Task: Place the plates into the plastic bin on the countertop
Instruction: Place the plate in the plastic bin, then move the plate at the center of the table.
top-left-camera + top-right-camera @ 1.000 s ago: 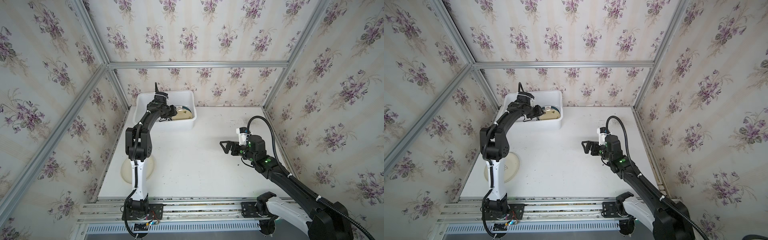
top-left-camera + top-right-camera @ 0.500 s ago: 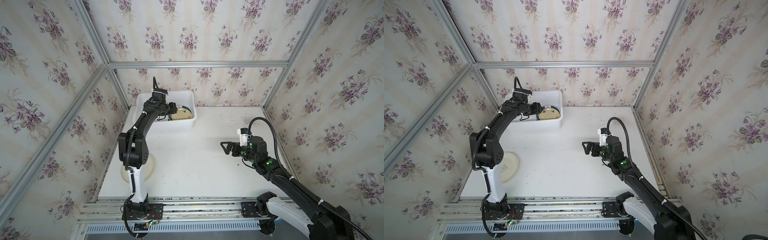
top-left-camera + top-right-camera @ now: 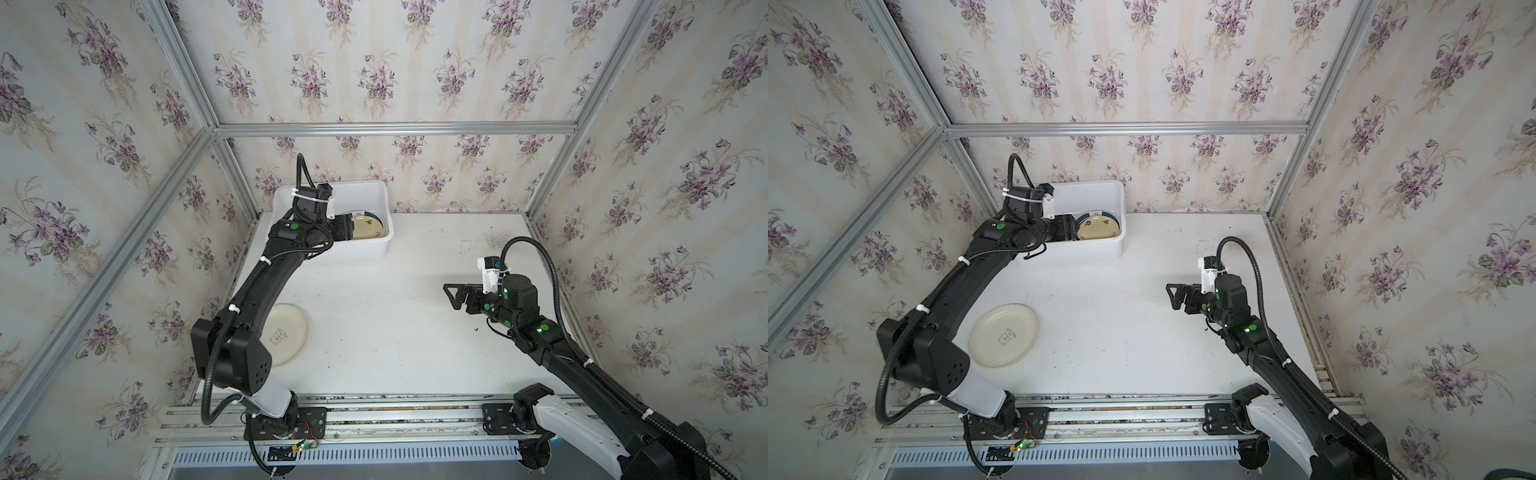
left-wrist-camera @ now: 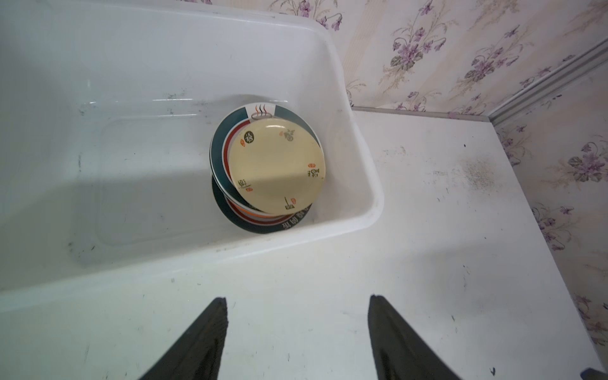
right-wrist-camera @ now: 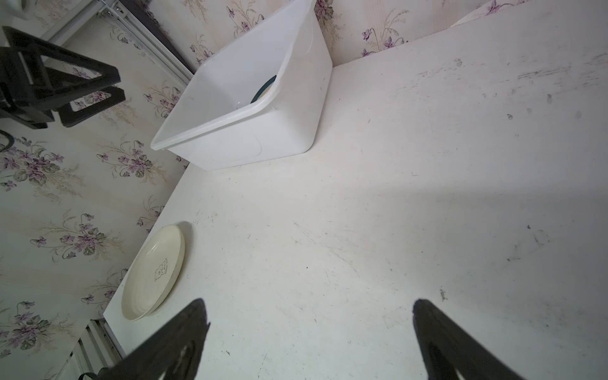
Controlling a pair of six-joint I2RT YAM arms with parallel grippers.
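A stack of plates (image 4: 273,164), topped by a cream one with small markings, lies at the right end of the white plastic bin (image 4: 131,82) in the back left corner. The stack (image 3: 368,226) and bin (image 3: 365,195) show in both top views. My left gripper (image 4: 297,299) hangs open and empty just short of the stack, beside it in a top view (image 3: 1071,228). Another cream plate (image 3: 1005,334) with a small drawing lies flat on the countertop (image 3: 1121,324) at the near left, partly behind my left arm in a top view (image 3: 289,332). My right gripper (image 5: 307,306) is open and empty over the right side.
Wallpapered walls and aluminium rails (image 3: 395,126) enclose the countertop on three sides. Both arm bases sit on the rail (image 3: 374,415) along the front edge. The bin (image 5: 237,138) and the loose cream plate (image 5: 153,273) lie ahead in the right wrist view.
My left gripper's jaws have spread wider beside the stack in the bin. The left arm's elbow has swung down toward the front left, uncovering more of the loose cream plate. The right arm is still.
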